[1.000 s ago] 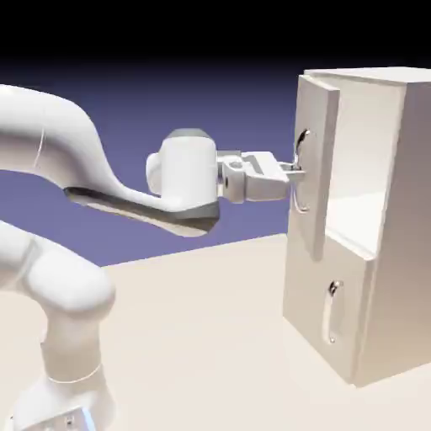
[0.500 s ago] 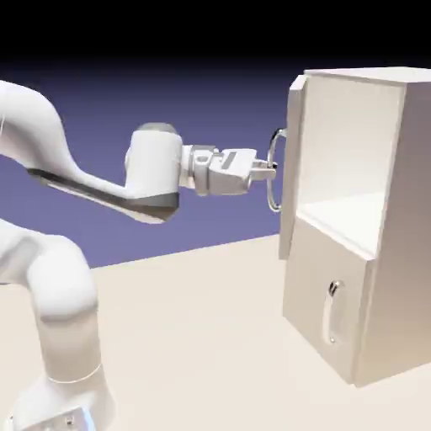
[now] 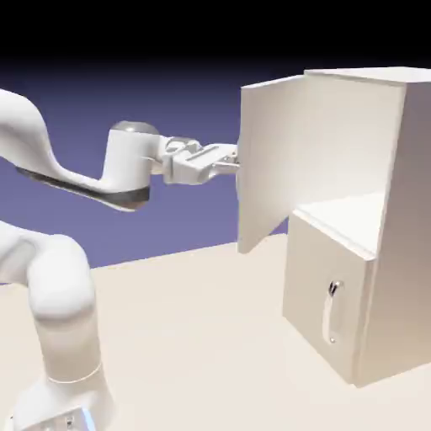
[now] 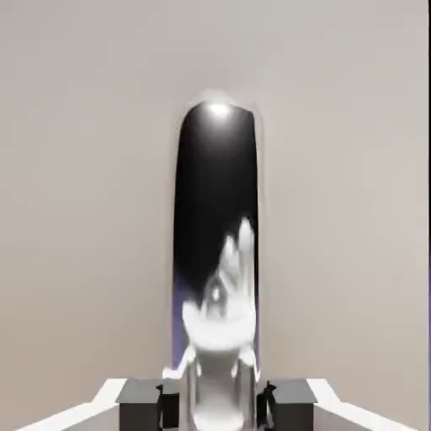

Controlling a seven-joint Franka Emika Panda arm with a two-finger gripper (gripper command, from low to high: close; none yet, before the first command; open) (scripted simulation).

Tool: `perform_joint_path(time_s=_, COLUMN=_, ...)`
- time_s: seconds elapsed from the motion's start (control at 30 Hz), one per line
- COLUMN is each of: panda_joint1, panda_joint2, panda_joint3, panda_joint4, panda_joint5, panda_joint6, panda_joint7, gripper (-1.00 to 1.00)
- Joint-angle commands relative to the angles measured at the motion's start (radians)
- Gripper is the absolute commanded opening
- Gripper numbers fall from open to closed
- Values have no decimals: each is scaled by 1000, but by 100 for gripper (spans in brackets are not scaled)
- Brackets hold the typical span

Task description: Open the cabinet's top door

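The off-white cabinet [image 3: 370, 219] stands at the exterior view's right. Its top door [image 3: 269, 160] is swung wide open toward the arm, showing its inner face and the bare upper compartment behind it. My gripper [image 3: 231, 162] reaches the door's outer side, where the handle is hidden by the panel in this view. In the hand view the long shiny silver handle [image 4: 215, 252] runs upright against the beige door [image 4: 84, 210], and my gripper [image 4: 215, 402] is shut on it, with one grey fingertip [image 4: 141, 396] pressed on each side.
The shorter lower door [image 3: 324, 307] is closed, with its small silver handle [image 3: 332, 311] facing front. The cabinet stands on a beige table [image 3: 194, 337]. My arm's base rises at the lower left.
The top door has swung from slightly ajar to wide open. My gripper, holding the handle, has pulled back toward the exterior view's left with it.
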Motion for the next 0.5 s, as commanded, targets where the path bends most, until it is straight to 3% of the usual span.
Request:
perform_joint_path(time_s=0.0, panda_joint1=-5, panda_joint2=16, panda_joint3=33, panda_joint4=19, panda_joint5=36, panda_joint6=-45, panda_joint7=-2, gripper=-100)
perform_joint_path(time_s=0.47, panda_joint1=-288, panda_joint2=329, panda_joint3=521, panda_joint4=419, panda_joint5=336, panda_joint6=-634, panda_joint7=53, gripper=-100)
